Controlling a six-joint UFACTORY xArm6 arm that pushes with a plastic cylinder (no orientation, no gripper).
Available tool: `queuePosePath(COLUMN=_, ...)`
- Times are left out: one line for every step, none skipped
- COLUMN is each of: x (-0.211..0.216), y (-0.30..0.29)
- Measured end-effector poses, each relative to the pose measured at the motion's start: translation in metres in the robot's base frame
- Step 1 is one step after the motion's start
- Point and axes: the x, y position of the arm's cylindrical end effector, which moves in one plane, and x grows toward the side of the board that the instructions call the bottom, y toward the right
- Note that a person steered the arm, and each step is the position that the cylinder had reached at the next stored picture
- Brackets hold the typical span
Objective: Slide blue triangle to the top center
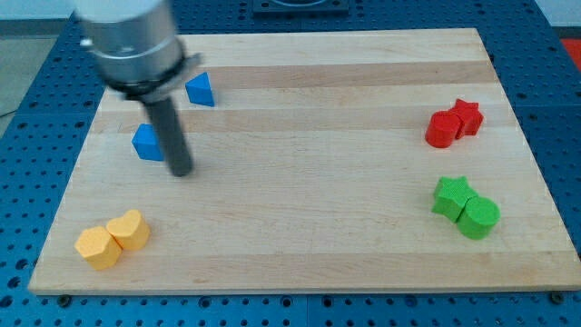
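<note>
Wooden bench [300,227] lies wide before us; blue triangle [201,89] sits near its top-left edge. Our tip [182,170], a bare rod with no end effector jaws, rests beside the blue cube [147,143].

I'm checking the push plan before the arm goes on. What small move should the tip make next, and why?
Probably move my tip up and toward the view's left of the blue triangle. The tip now sits below it, just right of the other blue block; the top centre lies to the triangle's right, so pushing needs the tip on its left side.
</note>
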Motion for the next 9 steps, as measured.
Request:
queuePosePath(x=0.0, y=-0.068)
queuePosePath(x=-0.029, y=-0.072)
queuePosePath(x=-0.07, y=-0.005)
queuePosePath(x=-0.104, y=0.04)
queuePosePath(x=-0.11, y=0.016)
queuePosePath(x=-0.111, y=-0.011)
queuePosePath(x=-0.148, y=0.022)
queuePosePath(x=-0.186, y=0.101)
queuePosePath(x=-0.206, y=0.149)
